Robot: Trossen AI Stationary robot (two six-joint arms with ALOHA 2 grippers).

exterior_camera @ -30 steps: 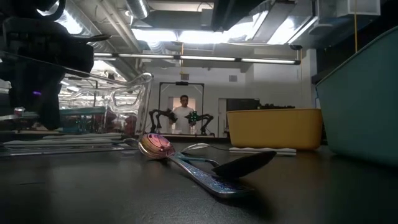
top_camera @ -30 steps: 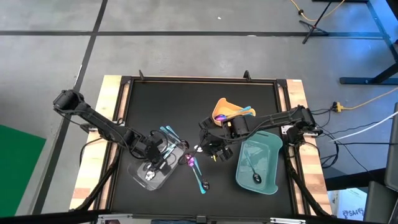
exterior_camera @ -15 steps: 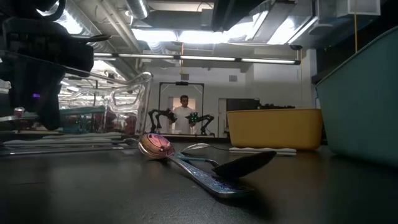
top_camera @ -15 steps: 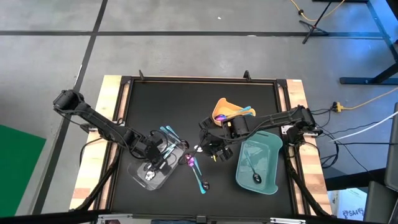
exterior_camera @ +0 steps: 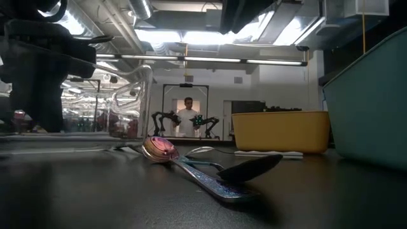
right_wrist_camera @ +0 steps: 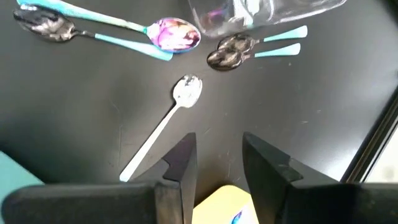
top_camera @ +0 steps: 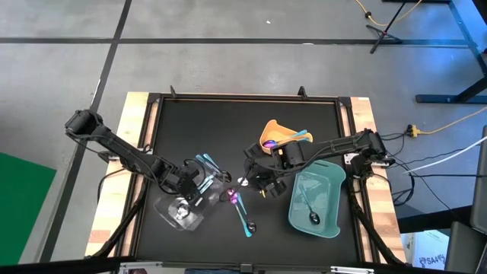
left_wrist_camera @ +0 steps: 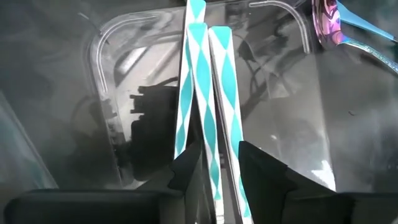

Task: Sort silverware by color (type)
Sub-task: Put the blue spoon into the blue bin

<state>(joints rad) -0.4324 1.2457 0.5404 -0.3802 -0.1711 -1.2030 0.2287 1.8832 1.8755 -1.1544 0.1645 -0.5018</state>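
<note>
On the black table (top_camera: 243,129), left of centre: one clear tray (top_camera: 185,211), with the left gripper (top_camera: 190,186) low over its far edge. Left wrist view: its fingers (left_wrist_camera: 267,171) stand a narrow gap apart around two teal-and-white handles (left_wrist_camera: 202,106) that end short of the tray wall; whether they actually press on the handles cannot be told. Centre of table: right gripper (top_camera: 262,183), fingers (right_wrist_camera: 270,165) parted and holding nothing, hovering above the table beside a white-handled silver spoon (right_wrist_camera: 165,121) that lies flat. Just beyond that spoon, two dark-headed spoons with teal handles (right_wrist_camera: 249,46) lie side by side, heads touching, handles pointing along the clear tray's rim. Beside them: an iridescent pink-purple spoon (right_wrist_camera: 168,32), bowl up, lying next to a dark-headed teal-handled spoon (right_wrist_camera: 56,26); in the low view the iridescent spoon (exterior_camera: 162,149) and the dark spoon (exterior_camera: 251,168) sit in the foreground, handles crossing. Right side: teal tray (top_camera: 313,204), containing a dark-headed spoon (top_camera: 310,215). Behind the right arm: yellow tray (top_camera: 275,133), tilted, holding utensils with teal handles (top_camera: 298,137) and one purple head. Background of low view: a person (exterior_camera: 188,117) standing far across the room.
</note>
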